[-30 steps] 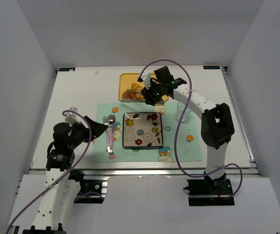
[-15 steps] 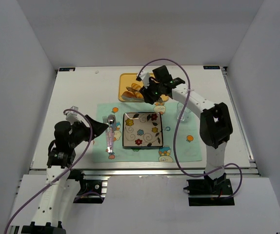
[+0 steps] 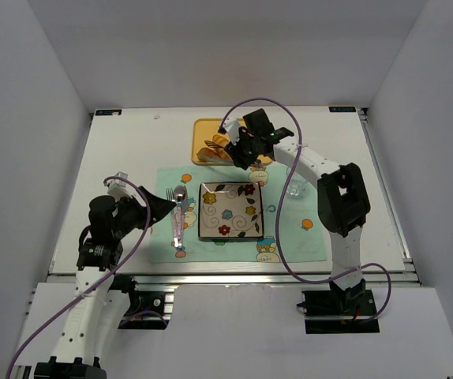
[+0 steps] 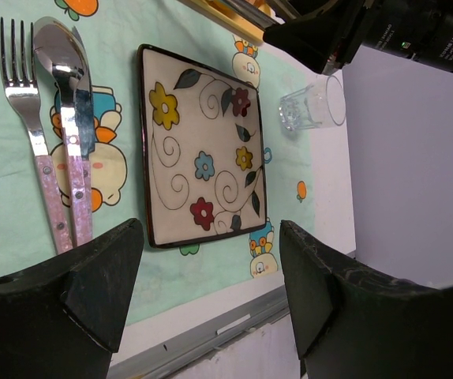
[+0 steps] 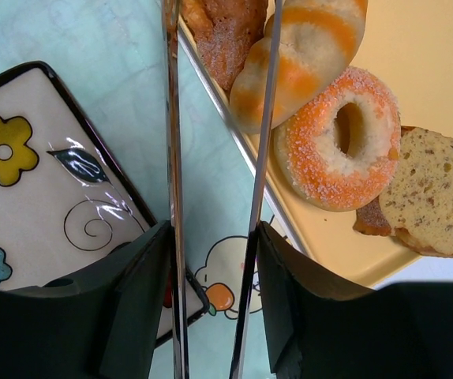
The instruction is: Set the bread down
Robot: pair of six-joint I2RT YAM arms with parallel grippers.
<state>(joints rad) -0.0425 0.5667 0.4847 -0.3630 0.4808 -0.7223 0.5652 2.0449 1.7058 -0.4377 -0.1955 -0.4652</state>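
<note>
Tongs (image 5: 172,158) clamped in the right gripper (image 5: 213,268), that arm (image 3: 313,162) stretches forward over the tray (image 5: 416,47); left gripper (image 4: 211,292) gapes.

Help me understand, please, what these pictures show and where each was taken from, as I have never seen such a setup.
These are two robot arms bolted at the near edge of a table. One picture looks down from above and behind them. The other two come from cameras on the wrists, so the black shapes at the bottom are each arm's own fingers. On the table lies a placemat with a flowered plate, a fork and a spoon, with a glass nearby. Behind is a yellow tray of baked goods, among them a sugared doughnut and a speckled bread slice. The left gripper is open and empty. The right gripper holds metal tongs pointed at the tray; their tips are cut off.
</note>
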